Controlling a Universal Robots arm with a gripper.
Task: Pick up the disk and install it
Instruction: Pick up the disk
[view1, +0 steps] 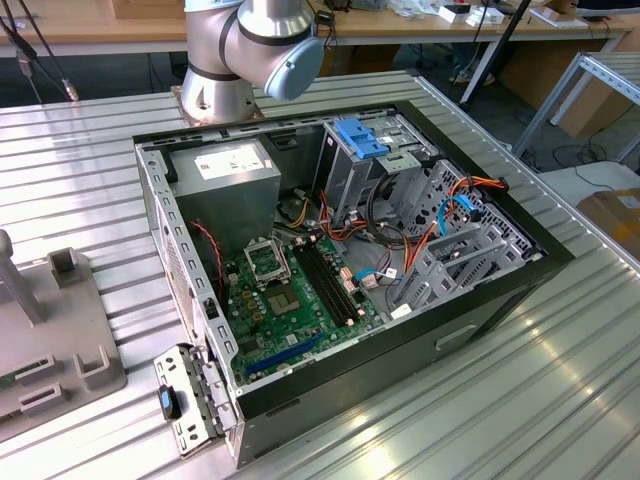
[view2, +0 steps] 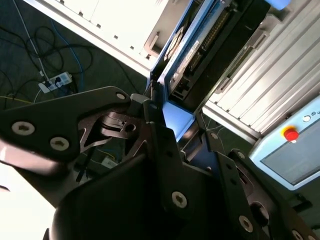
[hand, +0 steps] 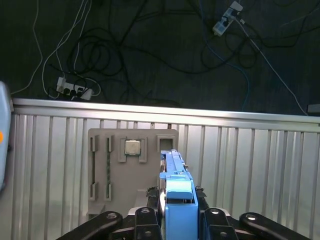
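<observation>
Ribbed aluminium tabletop (view1: 560, 400) fills the exterior view, with an open computer case (view1: 480, 320) lying on it. Inside the case are a green motherboard (view1: 290, 300), a grey power-supply box (view1: 225, 175) and a metal drive cage with a blue plastic top (view1: 365, 140). The robot arm's base (view1: 235, 50) stands behind the case, and a grey fixture plate (view1: 50, 330) lies at the exterior view's left.

In the second wrist view, the gripper (view2: 182, 135) has its jaws clenched on the disk (view2: 200, 55). The disk is held edge-on, with its blue carrier rail pinched between the dark fingers (view2: 155, 120). A teach pendant with a red stop button (view2: 290, 134) shows beyond it.

In the first wrist view, the disk (hand: 177, 195) rises from between the gripper's (hand: 179, 220) closed jaws, blue rail towards the camera. Behind it lies the fixture plate (hand: 100, 145), which holds a processor chip (hand: 132, 147). Beyond the table edge is dark floor with loose cables (hand: 100, 55).
</observation>
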